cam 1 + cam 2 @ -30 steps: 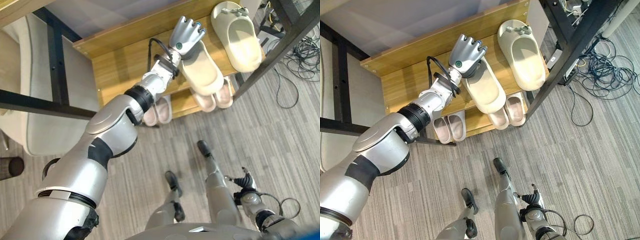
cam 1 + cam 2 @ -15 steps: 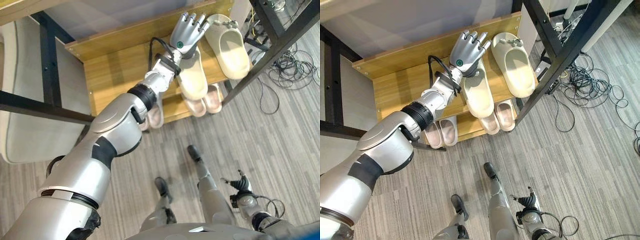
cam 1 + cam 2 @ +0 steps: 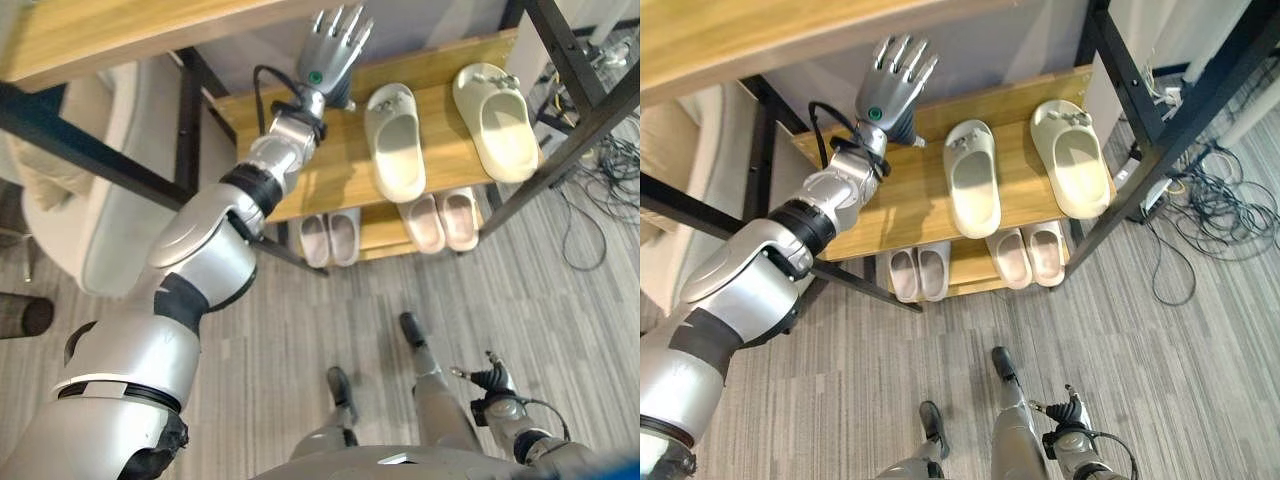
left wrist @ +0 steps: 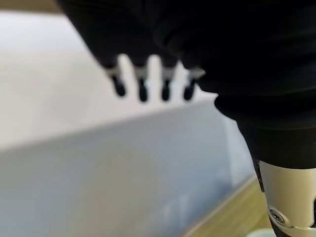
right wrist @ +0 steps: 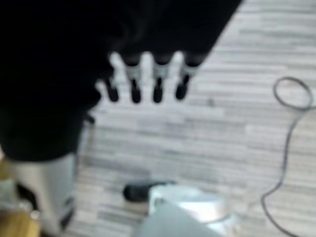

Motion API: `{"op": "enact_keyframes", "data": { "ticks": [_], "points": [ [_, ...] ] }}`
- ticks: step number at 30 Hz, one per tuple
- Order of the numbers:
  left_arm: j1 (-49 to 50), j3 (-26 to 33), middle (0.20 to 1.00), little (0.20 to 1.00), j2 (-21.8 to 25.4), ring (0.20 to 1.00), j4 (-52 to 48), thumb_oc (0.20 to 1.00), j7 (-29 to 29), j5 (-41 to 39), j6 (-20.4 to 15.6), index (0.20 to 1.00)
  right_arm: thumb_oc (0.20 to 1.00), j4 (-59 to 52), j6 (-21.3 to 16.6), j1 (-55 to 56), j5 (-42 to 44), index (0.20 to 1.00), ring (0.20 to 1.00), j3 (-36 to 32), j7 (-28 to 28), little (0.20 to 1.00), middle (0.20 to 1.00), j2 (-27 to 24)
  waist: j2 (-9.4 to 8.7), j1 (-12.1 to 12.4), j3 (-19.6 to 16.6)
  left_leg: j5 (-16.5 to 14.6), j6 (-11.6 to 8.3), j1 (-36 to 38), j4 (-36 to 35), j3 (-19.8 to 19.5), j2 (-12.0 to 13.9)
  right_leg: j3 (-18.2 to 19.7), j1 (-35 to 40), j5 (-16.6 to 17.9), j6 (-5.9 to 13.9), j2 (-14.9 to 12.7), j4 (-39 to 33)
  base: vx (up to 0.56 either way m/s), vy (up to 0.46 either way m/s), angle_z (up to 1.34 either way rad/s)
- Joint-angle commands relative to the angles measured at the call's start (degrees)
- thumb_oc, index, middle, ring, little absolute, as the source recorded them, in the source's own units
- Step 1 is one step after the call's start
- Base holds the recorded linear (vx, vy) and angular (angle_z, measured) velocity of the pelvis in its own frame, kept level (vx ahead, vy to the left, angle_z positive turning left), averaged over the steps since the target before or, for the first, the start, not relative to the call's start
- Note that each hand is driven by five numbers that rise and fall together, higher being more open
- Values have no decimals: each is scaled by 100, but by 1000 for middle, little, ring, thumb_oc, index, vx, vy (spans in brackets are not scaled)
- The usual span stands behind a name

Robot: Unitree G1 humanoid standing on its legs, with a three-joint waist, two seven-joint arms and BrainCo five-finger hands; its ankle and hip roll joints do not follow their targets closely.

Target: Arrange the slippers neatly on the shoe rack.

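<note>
Two cream slippers lie side by side on the wooden shoe rack's top shelf [image 3: 335,170], toes toward the back: one in the middle [image 3: 395,140], the other to its right [image 3: 497,120]. My left hand [image 3: 335,40] hovers open above the shelf's back left part, fingers straight and spread, clear of the nearer slipper. In the left wrist view its fingers [image 4: 142,86] point at the grey back wall with nothing held. My right hand [image 3: 490,385] hangs open low by my side over the floor.
Two pairs of pink slippers stand on the lower shelf, one left [image 3: 330,238], one right [image 3: 445,218]. A black metal frame [image 3: 565,55] crosses at the right, with loose cables [image 3: 600,170] on the floor. A beige seat [image 3: 110,230] and a wooden tabletop [image 3: 100,30] are at the left.
My left hand has let go of the middle cream slipper and lifted off to the back left. The slipper now lies flat on the top shelf. The camera has shifted.
</note>
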Motion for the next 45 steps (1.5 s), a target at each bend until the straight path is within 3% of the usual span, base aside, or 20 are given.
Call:
{"op": "enact_keyframes", "data": {
  "ticks": [1,2,3,7,19,35,45],
  "points": [
    [-287,631,1000,1000,210,1000,-19,1000,-134,-298,-289,1000,1000,14,121,53,204,1000,1000,-107,-16,1000,1000,-164,86,-111,292,-68,-399,-17,33,-476,255,-402,283,-778,499,-317,430,-22,16,20],
    [-277,637,1000,1000,217,1000,-35,1000,-142,-295,-286,1000,1000,13,122,57,204,1000,1000,-104,-16,1000,1000,-166,88,-116,292,-69,-399,-14,33,-478,255,-404,289,-779,499,-317,428,-30,29,13],
    [279,1043,1000,1000,169,1000,-611,1000,-237,-731,-474,1000,1000,-27,179,62,275,1000,1000,-218,-19,1000,1000,-136,100,-35,279,-73,-383,6,33,-500,228,-428,340,-791,489,-335,428,-27,32,10],
    [1087,1382,1000,1000,-210,1000,-833,1000,-719,-1499,-814,1000,1000,-32,307,44,244,1000,1000,-333,-42,1000,1000,-123,140,43,271,-55,-356,-26,33,-530,174,-421,322,-771,482,-379,413,-27,42,5],
    [1168,1415,1000,1000,-1419,1000,359,1000,-841,-2308,-817,1000,1000,49,405,-214,208,1000,1000,-212,-104,1000,1000,-207,224,-9,303,19,-364,-183,33,-488,172,-300,88,-714,454,-351,421,-6,8,-3],
    [867,1300,1000,1000,-1882,1000,761,1000,-875,-2385,-799,1000,1000,203,449,-220,106,1000,1000,-118,-87,1000,1000,-339,408,-115,214,30,-372,-131,33,-383,195,-201,42,-741,444,-335,461,8,-1,-2],
    [686,1266,1000,1000,-2017,1000,846,1000,-892,-2383,-814,1000,1000,238,434,-164,103,1000,1000,-49,-67,1000,1000,-355,391,-186,201,41,-371,-187,33,-386,214,-181,-25,-726,427,-307,467,2,-13,-3]
  ]
}}
